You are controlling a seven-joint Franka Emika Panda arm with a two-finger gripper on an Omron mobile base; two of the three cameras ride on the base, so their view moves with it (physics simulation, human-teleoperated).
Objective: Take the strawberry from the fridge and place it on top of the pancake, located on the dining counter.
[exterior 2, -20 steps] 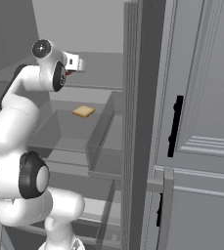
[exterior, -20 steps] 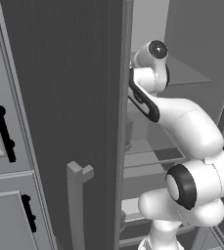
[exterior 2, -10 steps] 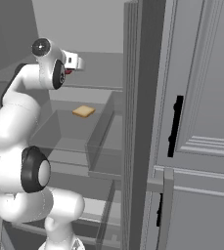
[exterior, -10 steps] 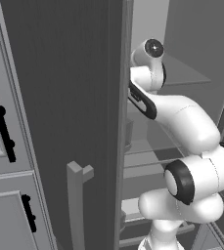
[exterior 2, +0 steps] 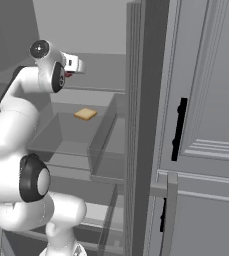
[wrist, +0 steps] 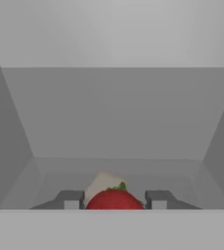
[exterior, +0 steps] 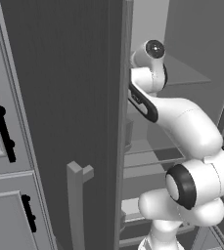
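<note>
The white arm point(exterior 2: 21, 135) reaches up into the open fridge point(exterior: 74, 97), its wrist tucked close beside the edge of the dark door that stands at about nine o'clock from it in the left base view. In the hand view the strawberry point(wrist: 114, 199) sits between the two fingers point(wrist: 70, 199), one at nine o'clock and one at three o'clock of it, each just beside the red skin; whether they are pressing it yet I cannot tell. In the right base view a speck of red shows just under the gripper point(exterior 2: 72, 69). Beyond the berry the pale shelf runs open to the back wall. A tan slice point(exterior 2: 85, 114) lies on the shelf below, well apart.
</note>
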